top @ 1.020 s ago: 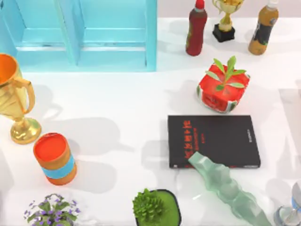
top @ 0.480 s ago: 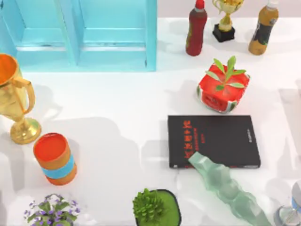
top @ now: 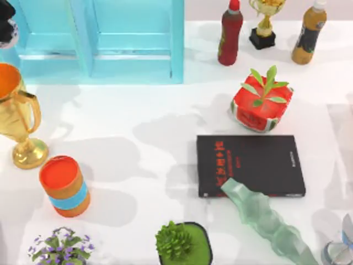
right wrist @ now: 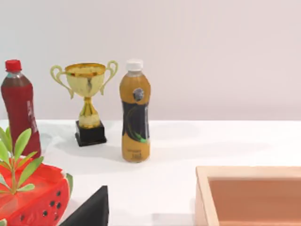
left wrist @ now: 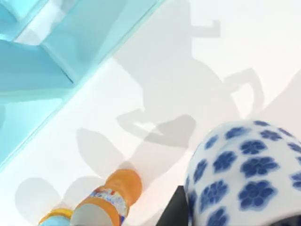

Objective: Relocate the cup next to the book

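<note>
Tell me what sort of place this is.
Probably a rendered tabletop test scene, not a real room: a white table scattered with unrelated props, such as a gold trophy, a black book and a light-blue cabinet.

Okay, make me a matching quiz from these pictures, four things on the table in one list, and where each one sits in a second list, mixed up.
Things:
1. book
2. orange canister
3. red sauce bottle
4. large gold trophy

Places, by the top view:
A. far edge, beside the small trophy on a black base
B. left edge of the table, just ahead of the blue cabinet
C. right of centre, just in front of the watermelon planter
D. left side, near the purple flowers

Pairs: 1-C, 2-D, 3-A, 4-B
</note>
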